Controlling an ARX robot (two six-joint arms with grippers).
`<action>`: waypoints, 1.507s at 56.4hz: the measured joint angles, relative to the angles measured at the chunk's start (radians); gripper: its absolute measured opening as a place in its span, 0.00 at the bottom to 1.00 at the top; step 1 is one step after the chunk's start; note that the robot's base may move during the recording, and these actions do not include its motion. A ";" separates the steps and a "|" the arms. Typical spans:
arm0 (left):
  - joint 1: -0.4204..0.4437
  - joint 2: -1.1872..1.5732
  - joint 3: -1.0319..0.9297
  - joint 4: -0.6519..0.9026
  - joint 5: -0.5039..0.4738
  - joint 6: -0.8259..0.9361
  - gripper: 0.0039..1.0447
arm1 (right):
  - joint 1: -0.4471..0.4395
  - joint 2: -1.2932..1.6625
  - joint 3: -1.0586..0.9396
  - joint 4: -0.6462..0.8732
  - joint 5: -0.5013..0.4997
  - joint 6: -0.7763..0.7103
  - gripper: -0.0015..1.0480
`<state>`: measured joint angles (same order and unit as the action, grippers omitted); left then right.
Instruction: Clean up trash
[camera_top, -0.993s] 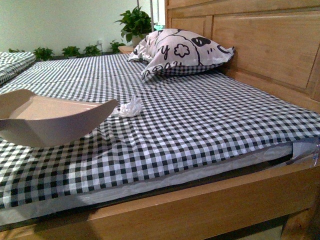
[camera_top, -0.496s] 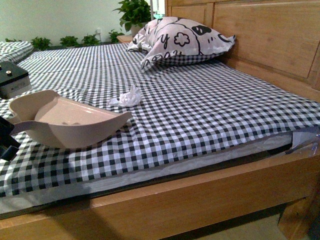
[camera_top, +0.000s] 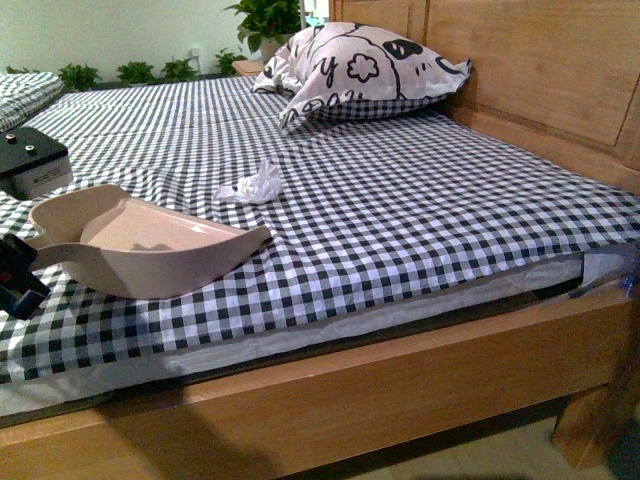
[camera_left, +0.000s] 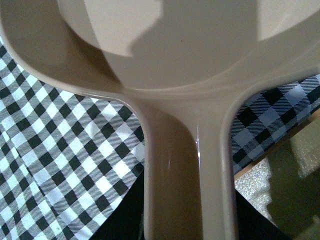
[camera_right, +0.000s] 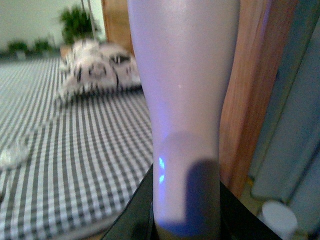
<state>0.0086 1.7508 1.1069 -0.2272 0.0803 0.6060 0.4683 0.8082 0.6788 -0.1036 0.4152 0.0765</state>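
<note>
- The trash (camera_top: 255, 183), a small crumpled wad of white tissue, lies on the worktop (camera_top: 420, 230), a bed under a black-and-white checked sheet. It sits just beyond the front lip of a beige dustpan (camera_top: 140, 245) and does not touch it.
- The left fingers (camera_top: 14, 272), black and at the frame's far left edge, are closed on the dustpan's handle. In the left wrist view the handle runs between dark parts on either side.
- The right fingers (camera_right: 134, 216) are closed around a pale handle (camera_right: 185, 100) that stands upright before the wrist camera. What it belongs to is out of frame.
- A patterned white pillow (camera_top: 360, 62) leans against the wooden headboard (camera_top: 540, 70), well apart from the trash.
- The black part beside the dustpan belongs to the left gripper.
</note>
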 joint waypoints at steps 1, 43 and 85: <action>0.000 0.000 0.000 0.000 0.000 0.000 0.23 | 0.000 0.014 0.016 -0.027 -0.015 0.005 0.18; 0.000 0.001 0.000 0.000 0.002 0.003 0.23 | 0.049 1.532 1.497 -0.447 -0.388 -0.118 0.18; 0.000 0.001 0.000 0.000 0.002 0.003 0.23 | 0.072 1.939 2.147 -0.914 -0.388 -0.264 0.18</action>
<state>0.0086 1.7515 1.1069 -0.2276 0.0826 0.6094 0.5407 2.7476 2.8258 -1.0176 0.0273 -0.1879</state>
